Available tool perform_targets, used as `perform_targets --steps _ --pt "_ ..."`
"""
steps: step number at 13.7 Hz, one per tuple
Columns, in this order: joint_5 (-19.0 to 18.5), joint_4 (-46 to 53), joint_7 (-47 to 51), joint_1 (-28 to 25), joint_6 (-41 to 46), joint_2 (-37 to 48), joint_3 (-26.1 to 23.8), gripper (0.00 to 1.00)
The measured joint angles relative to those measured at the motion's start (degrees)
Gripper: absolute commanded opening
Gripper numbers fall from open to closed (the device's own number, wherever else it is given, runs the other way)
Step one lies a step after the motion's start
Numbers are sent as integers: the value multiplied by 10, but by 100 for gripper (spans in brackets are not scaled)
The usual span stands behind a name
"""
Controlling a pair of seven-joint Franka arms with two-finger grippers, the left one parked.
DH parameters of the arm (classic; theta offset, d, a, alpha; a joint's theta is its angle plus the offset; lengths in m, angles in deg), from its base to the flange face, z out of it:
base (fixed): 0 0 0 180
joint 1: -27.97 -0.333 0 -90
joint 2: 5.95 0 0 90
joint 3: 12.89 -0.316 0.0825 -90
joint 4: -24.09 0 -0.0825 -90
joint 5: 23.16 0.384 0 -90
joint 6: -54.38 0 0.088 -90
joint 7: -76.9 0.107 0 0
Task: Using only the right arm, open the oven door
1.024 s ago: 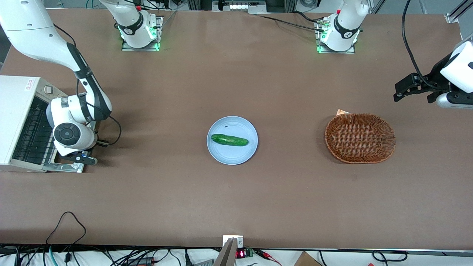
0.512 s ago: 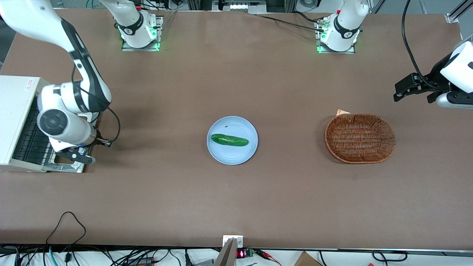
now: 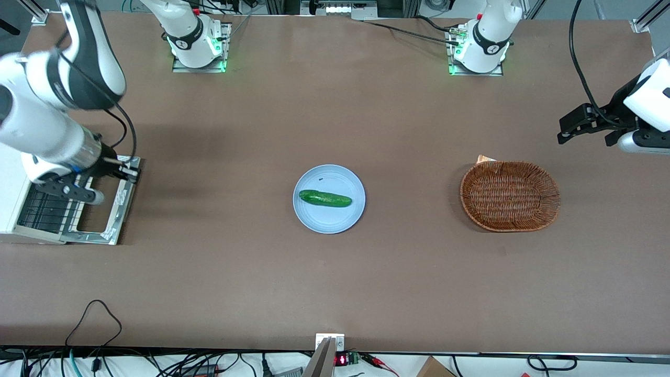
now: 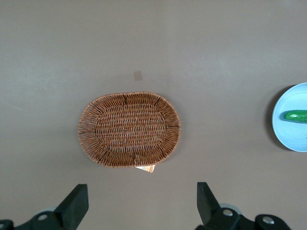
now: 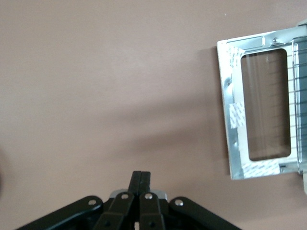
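One door (image 3: pixel 107 212) we log flat open on the table; gripper (image 5: pixel 141 178) above it, fingers pressed together, holding nothing.

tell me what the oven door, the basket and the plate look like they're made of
The oven door, lying flat open on the table, looks like shiny silver sheet metal framing a see-through, likely glass, pane. The basket appears to be woven brown wicker, its strands visible. The plate is smooth pale blue, either ceramic or plastic. The gripper hangs shut above the table beside the door.
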Motion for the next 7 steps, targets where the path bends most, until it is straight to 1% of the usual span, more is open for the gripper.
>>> perform_targets --steps 3,5,7 --pt "9 29 -11 -9 67 31 5 0" --pt "23 66 -30 -10 123 36 7 0" --pt "28 100 -38 -10 165 37 9 1"
